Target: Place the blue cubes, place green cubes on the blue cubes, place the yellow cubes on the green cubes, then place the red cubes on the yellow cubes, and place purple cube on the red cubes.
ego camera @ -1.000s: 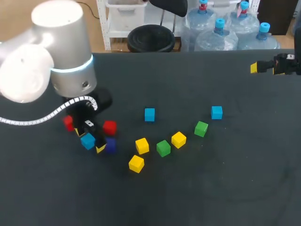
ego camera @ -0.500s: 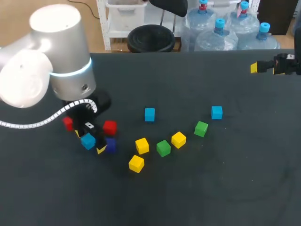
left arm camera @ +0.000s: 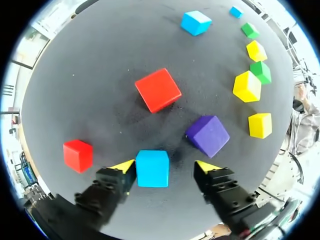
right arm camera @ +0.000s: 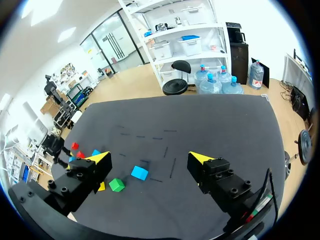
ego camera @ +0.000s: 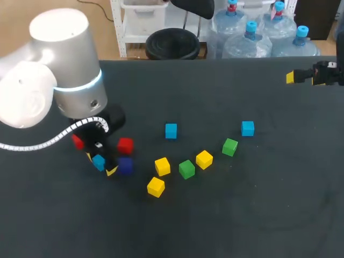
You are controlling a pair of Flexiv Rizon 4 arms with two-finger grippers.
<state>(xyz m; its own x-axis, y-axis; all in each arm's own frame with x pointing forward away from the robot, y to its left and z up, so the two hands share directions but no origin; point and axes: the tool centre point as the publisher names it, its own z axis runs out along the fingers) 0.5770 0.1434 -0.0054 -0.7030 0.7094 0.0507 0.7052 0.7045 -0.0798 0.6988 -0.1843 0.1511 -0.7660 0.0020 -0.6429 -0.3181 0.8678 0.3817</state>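
Note:
My left gripper (ego camera: 102, 164) is down at the table's left with a blue cube (ego camera: 98, 161) between its open fingers. In the left wrist view that blue cube (left arm camera: 152, 168) sits against one fingertip (left arm camera: 124, 166), with a gap to the other. Just ahead lie a purple cube (left arm camera: 207, 135) and two red cubes (left arm camera: 158, 90) (left arm camera: 78, 155). Two more blue cubes (ego camera: 171, 130) (ego camera: 247, 128), two green cubes (ego camera: 186, 169) (ego camera: 229, 147) and three yellow cubes (ego camera: 162, 166) (ego camera: 203, 159) (ego camera: 156, 186) lie mid-table. My right gripper (ego camera: 305, 78) hangs open and empty over the far right edge.
The purple cube (ego camera: 126, 165) and one red cube (ego camera: 125, 145) lie close beside the left gripper, the other red cube (ego camera: 78, 141) behind it. All cubes lie singly on the black table (ego camera: 258, 204). From the right gripper (right arm camera: 149, 158) the cubes lie far off.
The left gripper's fingers have drawn closer together around the blue cube, and the left arm has shifted slightly. The right arm has not moved.

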